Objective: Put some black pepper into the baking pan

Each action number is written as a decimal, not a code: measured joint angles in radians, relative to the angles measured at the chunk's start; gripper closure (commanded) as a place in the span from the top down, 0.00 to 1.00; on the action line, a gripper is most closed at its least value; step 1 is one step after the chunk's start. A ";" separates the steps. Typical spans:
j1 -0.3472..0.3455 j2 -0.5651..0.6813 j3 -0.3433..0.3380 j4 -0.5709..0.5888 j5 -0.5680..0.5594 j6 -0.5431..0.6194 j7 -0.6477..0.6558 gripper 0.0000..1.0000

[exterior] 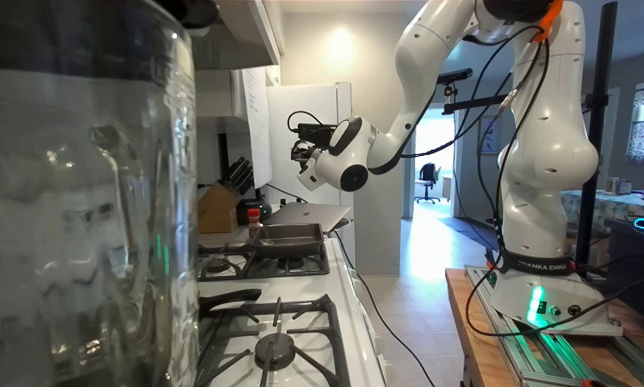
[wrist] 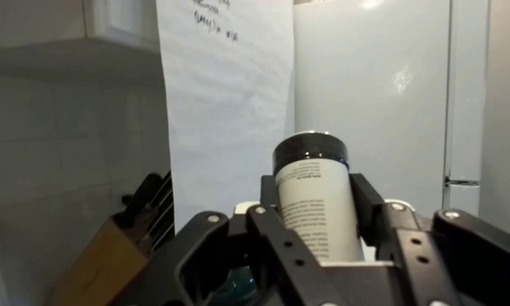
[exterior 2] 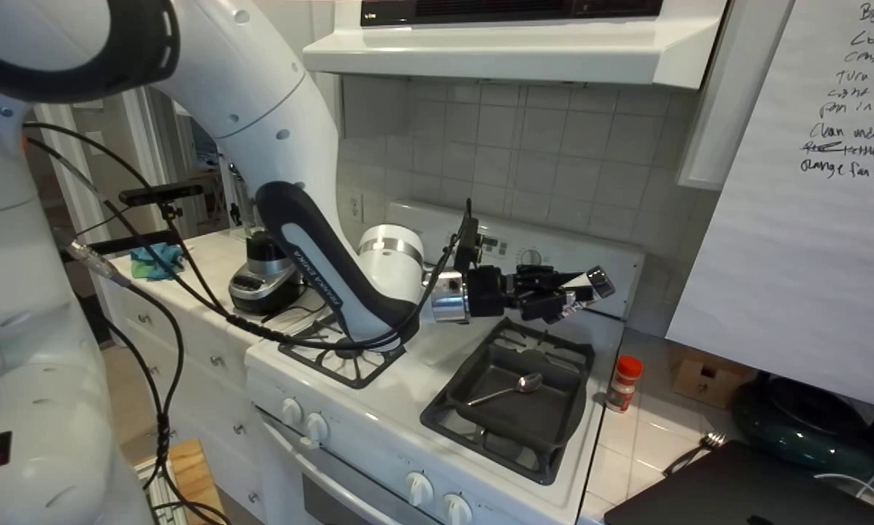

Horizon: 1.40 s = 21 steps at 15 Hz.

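Note:
The dark grey baking pan (exterior 2: pixel 546 402) sits on the right burner grate in an exterior view, with a metal spoon (exterior 2: pixel 506 390) lying in it. The pan also shows at the far burner in an exterior view (exterior: pixel 289 248). My gripper (exterior 2: pixel 564 293) is shut on a pepper jar (exterior 2: pixel 598 281), held tilted, well above the stove near the pan's back. In the wrist view the gripper (wrist: pixel 316 193) clasps the jar (wrist: pixel 318 212) by its white label, whose print is upside down; its dark end points up. Whether that end is lid or base, I cannot tell.
A red-capped bottle (exterior 2: pixel 622 386) stands right of the stove, with a fork (exterior 2: pixel 699 448) and laptop (exterior 2: pixel 743 488) nearby. A knife block (exterior: pixel 217 208) and hanging paper (wrist: pixel 231 106) are behind. The range hood (exterior 2: pixel 509 62) overhangs the stove. A blender (exterior 2: pixel 265 281) stands left.

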 measured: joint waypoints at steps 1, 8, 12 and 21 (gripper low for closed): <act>0.002 0.003 0.002 -0.005 -0.001 -0.002 -0.005 0.20; 0.015 0.018 0.015 -0.008 -0.008 -0.033 0.025 0.20; 0.022 0.024 0.017 0.005 0.021 -0.099 0.005 0.20; 0.026 0.048 0.019 0.010 0.033 -0.017 -0.038 0.20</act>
